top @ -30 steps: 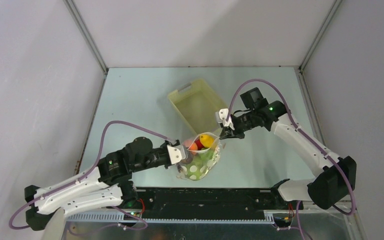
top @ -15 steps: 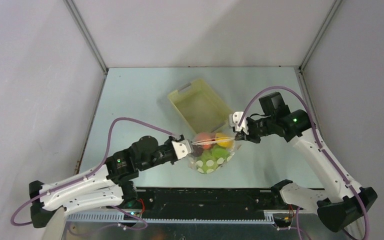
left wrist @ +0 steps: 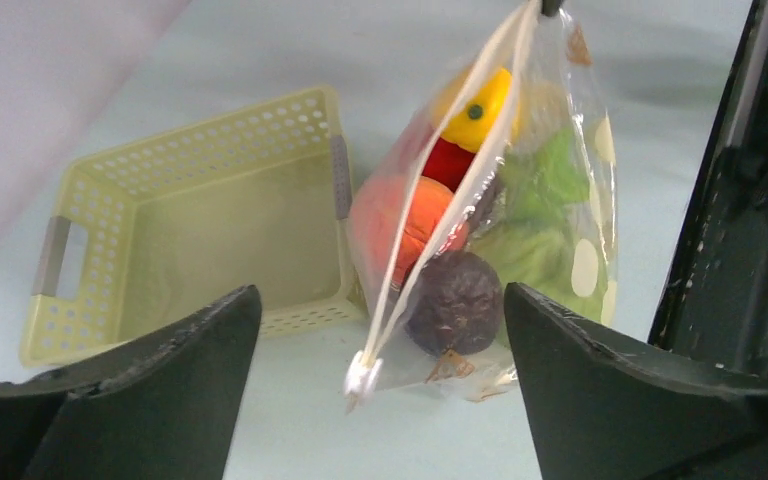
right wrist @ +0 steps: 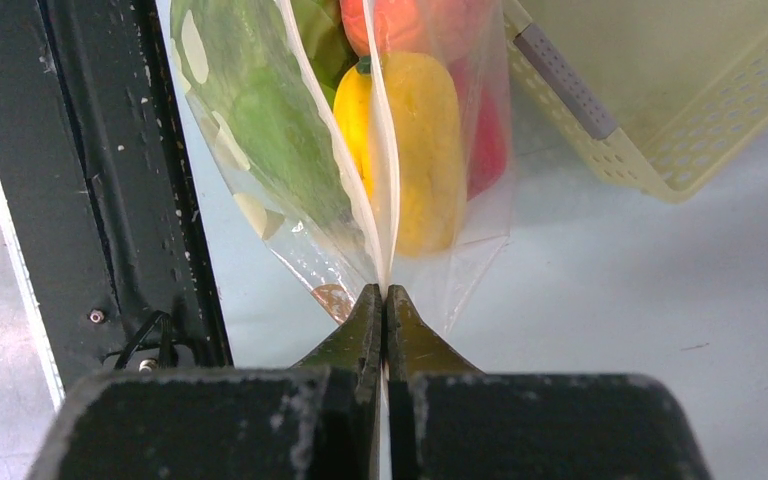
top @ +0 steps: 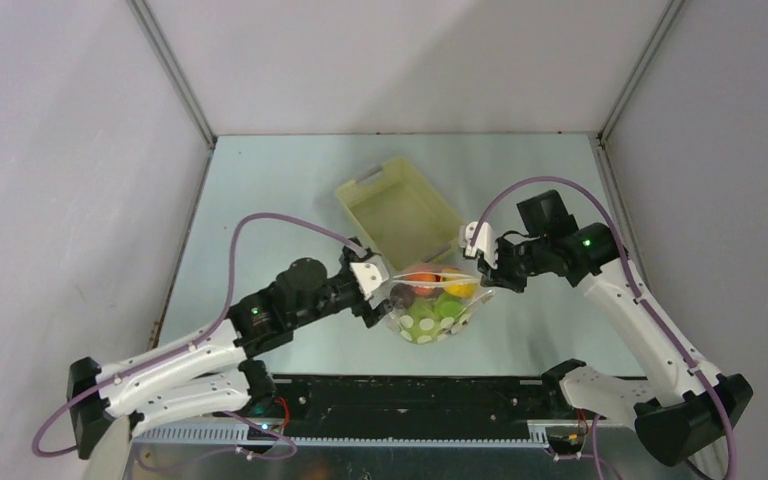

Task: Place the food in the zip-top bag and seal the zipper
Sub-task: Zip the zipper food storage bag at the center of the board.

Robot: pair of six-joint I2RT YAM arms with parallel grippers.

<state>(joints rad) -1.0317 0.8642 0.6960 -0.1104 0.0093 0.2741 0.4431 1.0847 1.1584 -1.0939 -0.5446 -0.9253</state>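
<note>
The zip-top bag (right wrist: 260, 150) is clear, glossy, crinkled plastic – white dots printed on it. The basket (left wrist: 200, 150) is matt, pale yellow, perforated plastic. My right tool (right wrist: 384, 292) looks matt black – the table's surface (right wrist: 660, 330) smooth and pale.

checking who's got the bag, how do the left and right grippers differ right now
The left gripper is open, fingers spread wide; the right gripper is shut. The left gripper touches nothing, one end of the zipper hanging free between its fingers; the right gripper pinches the bag at the zipper's other end. Both sit at the bag's mouth, facing each other across it.
</note>
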